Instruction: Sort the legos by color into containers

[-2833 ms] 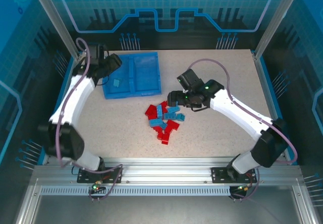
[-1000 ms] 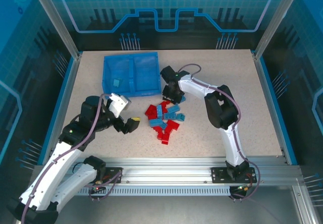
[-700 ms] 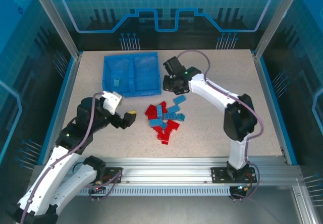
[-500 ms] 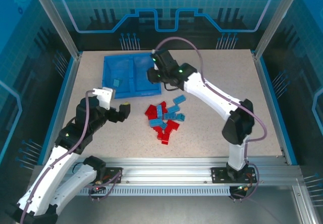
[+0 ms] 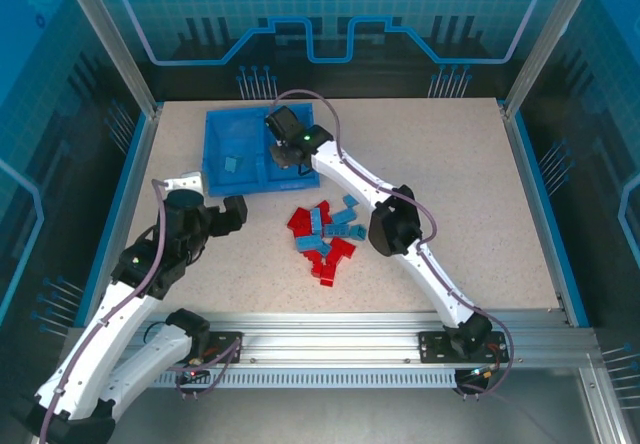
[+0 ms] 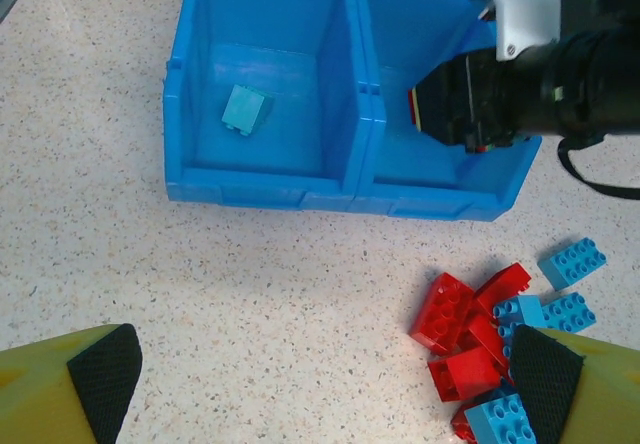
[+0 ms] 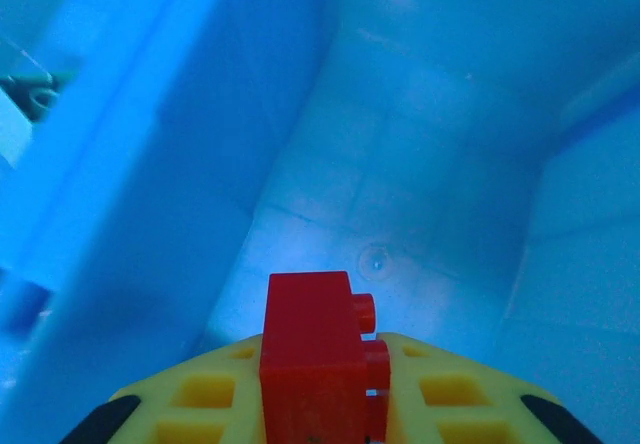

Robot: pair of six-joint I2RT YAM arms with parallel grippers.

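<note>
My left jaws gape empty, the brick pile (image 6: 480, 344) ahead-right of them. My right jaws pinch a red brick (image 7: 312, 349), the tray's (image 6: 262, 186) right compartment just beneath them. Released crooked, it could hop the middle wall (image 6: 360, 84) toward the light blue brick (image 6: 244, 110).

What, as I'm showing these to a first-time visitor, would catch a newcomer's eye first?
The right claw grips a red brick over the right compartment of the blue tray, whose left compartment holds one light blue brick. Next comes the jumbled pile of red and light blue bricks on the table in front of the tray, with the left claw open to the pile's left.
</note>
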